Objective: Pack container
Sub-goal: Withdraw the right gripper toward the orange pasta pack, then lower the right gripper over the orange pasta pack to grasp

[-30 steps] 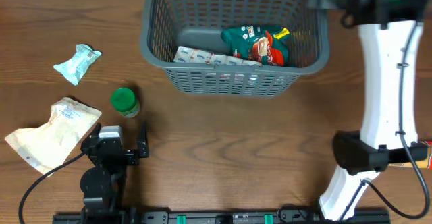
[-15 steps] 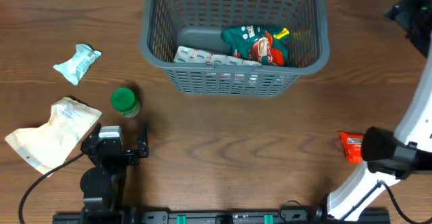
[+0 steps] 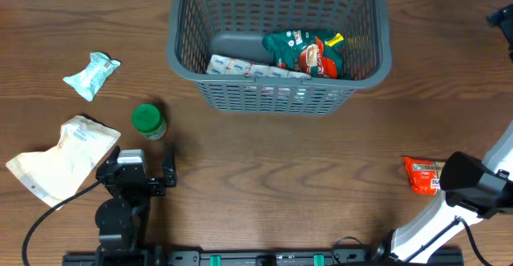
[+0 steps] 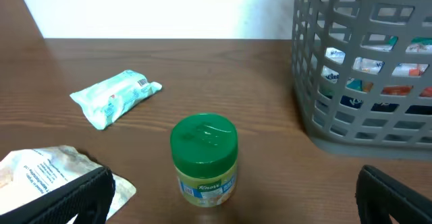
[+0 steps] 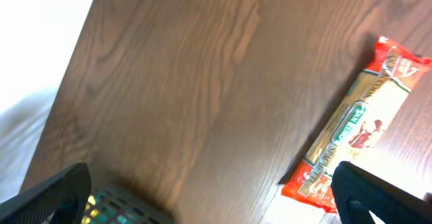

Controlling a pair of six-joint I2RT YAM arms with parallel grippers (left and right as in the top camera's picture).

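Dark wood table carries the grey lattice container at its far middle, with a green bag and a white packet inside. The left gripper is spread wide, facing a green-lidded jar. The right gripper is equally wide, with a red packet lying on the wood in its view.

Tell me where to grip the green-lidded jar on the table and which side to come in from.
Grip the green-lidded jar across its labelled body, just under the lid, coming in level from the near side that the left wrist view faces. It stands upright and round, with nothing touching its flanks, so there should be room to close on it.
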